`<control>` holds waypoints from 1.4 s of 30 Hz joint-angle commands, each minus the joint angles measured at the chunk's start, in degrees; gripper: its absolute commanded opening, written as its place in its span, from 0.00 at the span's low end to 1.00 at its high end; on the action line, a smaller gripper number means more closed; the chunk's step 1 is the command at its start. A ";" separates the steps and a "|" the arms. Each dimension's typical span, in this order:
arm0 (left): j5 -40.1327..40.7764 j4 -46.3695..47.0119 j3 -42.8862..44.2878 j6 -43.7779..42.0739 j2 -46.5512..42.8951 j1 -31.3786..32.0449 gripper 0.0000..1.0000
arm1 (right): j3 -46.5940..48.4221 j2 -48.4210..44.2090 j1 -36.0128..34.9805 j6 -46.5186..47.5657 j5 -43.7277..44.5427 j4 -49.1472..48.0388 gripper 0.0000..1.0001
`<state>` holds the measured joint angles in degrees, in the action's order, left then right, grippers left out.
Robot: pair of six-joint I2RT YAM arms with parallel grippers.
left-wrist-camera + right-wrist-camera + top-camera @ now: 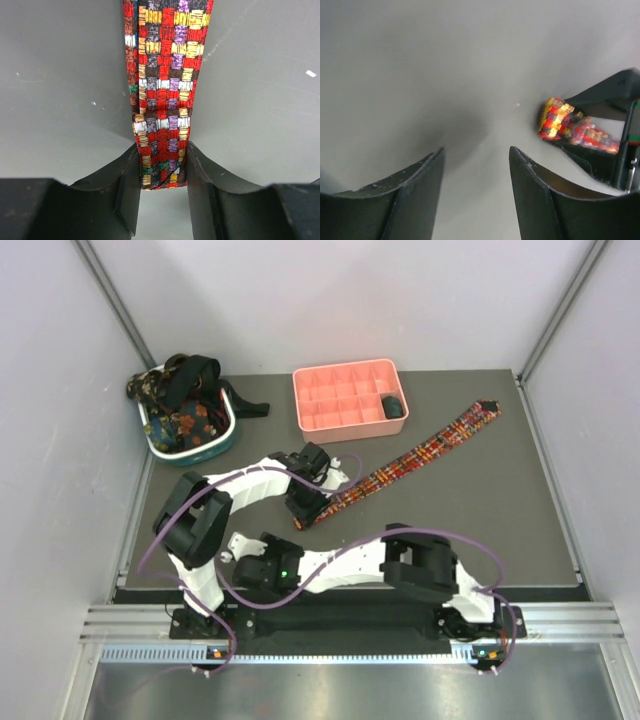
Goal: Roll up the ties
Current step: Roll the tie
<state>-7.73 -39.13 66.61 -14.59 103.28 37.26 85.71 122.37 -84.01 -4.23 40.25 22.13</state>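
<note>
- Because it was thin woven cloth, the long, narrow red, yellow and dark plaid necktie (420,450) would likely handle as light, limp and a little slippery. It would sag rather than hold a shape, and a loose coil could spring open.
- It lay flat on the dark grey table mat (500,530), apart from the pink plastic compartment tray (340,428) beyond it.
- Its long axis ran on a diagonal: the narrow end sat near the middle of the mat, close to the arms, and the wide pointed end aimed at the far right corner.
- The left gripper (162,165), a black 2-finger claw, was pinching that narrow end across its width, 1 finger against each edge, where the tip looked folded back on itself.
- That narrow end seemed the sensible place to hold, since a roll started there would grow toward the wide end.
- The right gripper (476,160) hung near it with jaws spread, holding nothing, above bare mat.
- More ties (180,400), dark with floral print, were heaped in the teal-and-white oval basket (200,450) at the far left.
- 1 small dark bundle (393,407) sat in a right-hand compartment of the tray. I could not tell whether it was a rolled tie.
</note>
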 commanded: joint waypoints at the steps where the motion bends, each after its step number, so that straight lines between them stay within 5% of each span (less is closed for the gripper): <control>1: -0.80 -3.66 2.82 1.23 1.30 0.36 0.43 | 8.32 5.93 1.04 1.59 8.08 15.20 0.56; 15: -0.36 -11.75 9.50 5.18 4.29 1.24 0.43 | 17.03 14.47 4.29 10.91 17.14 16.72 0.58; 37: 1.66 -16.32 9.85 5.27 6.23 2.21 0.43 | 22.74 21.60 2.88 0.89 14.25 28.23 0.52; 42: 1.66 -17.55 10.30 5.54 7.19 2.21 0.43 | 22.48 22.57 2.80 -1.04 12.40 29.64 0.41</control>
<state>-6.68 -51.75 75.16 -9.17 109.60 39.55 108.81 141.27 -80.62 -0.03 60.77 48.58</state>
